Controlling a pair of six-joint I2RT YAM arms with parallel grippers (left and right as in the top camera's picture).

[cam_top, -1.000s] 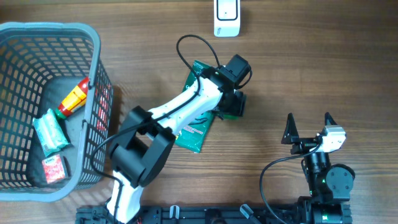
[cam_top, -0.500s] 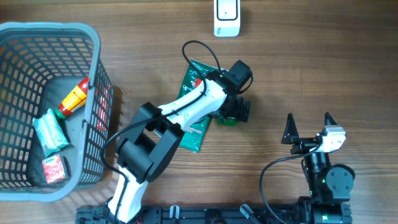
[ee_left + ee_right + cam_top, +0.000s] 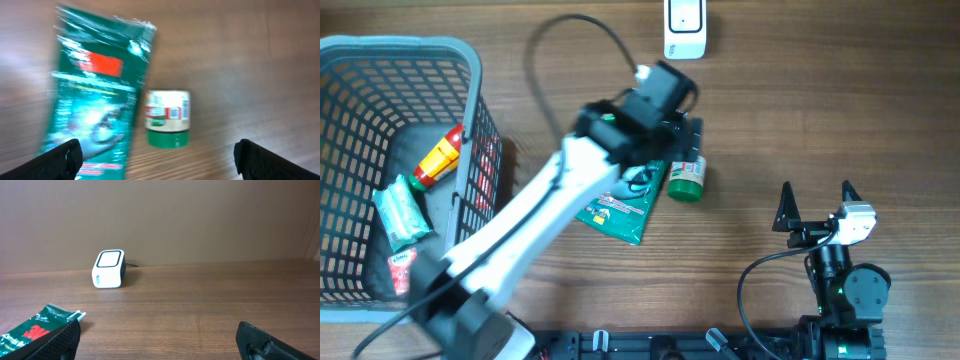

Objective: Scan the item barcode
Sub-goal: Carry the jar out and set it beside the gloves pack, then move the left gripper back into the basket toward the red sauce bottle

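Wood-grain table (image 3: 800, 90); plain brown wall behind it in the right wrist view.
- Grey basket (image 3: 470, 60) at the left edge. Inside: red-and-yellow bottle (image 3: 438, 157), pale green pouch (image 3: 400, 212), small red packet (image 3: 408, 270).
- White scanner (image 3: 685, 28) at the far edge, about centre.
- Small jar (image 3: 686, 178), pale label and green lid, lies on its side on the bare wood, well apart from the scanner. It sits just beside the right edge of a flat green packet (image 3: 620, 205); whether they touch, cannot tell. Label print too blurred to read.
- Left gripper (image 3: 160, 162) hangs over the jar, arm motion-blurred from overhead. Fingers spread wide, grasping nothing; jar clear of both tips.
- Right gripper (image 3: 817, 205) at front right, raised over the table, facing the scanner. Fingers wide apart, empty.
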